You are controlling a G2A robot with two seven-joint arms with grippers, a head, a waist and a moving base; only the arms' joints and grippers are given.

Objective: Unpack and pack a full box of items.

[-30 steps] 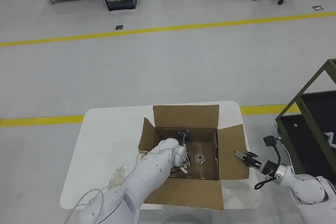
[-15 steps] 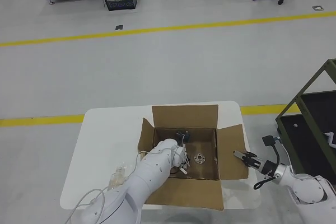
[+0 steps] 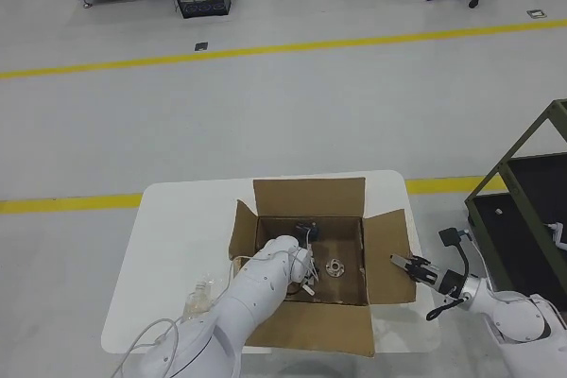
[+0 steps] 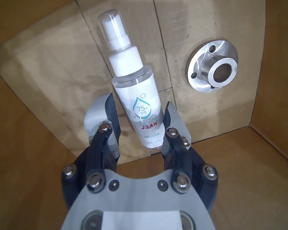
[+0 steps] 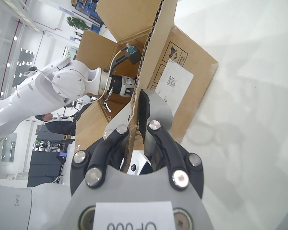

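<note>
We're down inside the cardboard box (image 3: 312,198) now, which sits open on the white table (image 3: 170,246). The left pincer (image 4: 139,114) is deep in the box, set over the spray bottle (image 4: 132,77). The bottle lies flat on the box floor, its clear cap pointing away from the wrist. The jaws are spread just wider than the bottle and straddle its labelled lower half, one finger on each side with a sliver of gap, so nothing is gripped yet. We judge that's a sensible spot, since the body there is wide and straight-sided and gives the pads something to bite on.

Just to the right of the bottle rests a metal flange (image 4: 211,68), apart from it and lying on its broad face with the bore upward. It looks well clear of the fingers.

Over on the right, the right pincer (image 5: 132,111) has its fingers closed down on the edge of the right flap (image 3: 387,250). It holds the cardboard tilted up and out of the opening. We read that as bracing, to keep the box steady and the mouth open while the other arm works inside.

By our reckoning we're unpacking, and the next call is to close on the bottle and lift it straight up past the walls.
</note>
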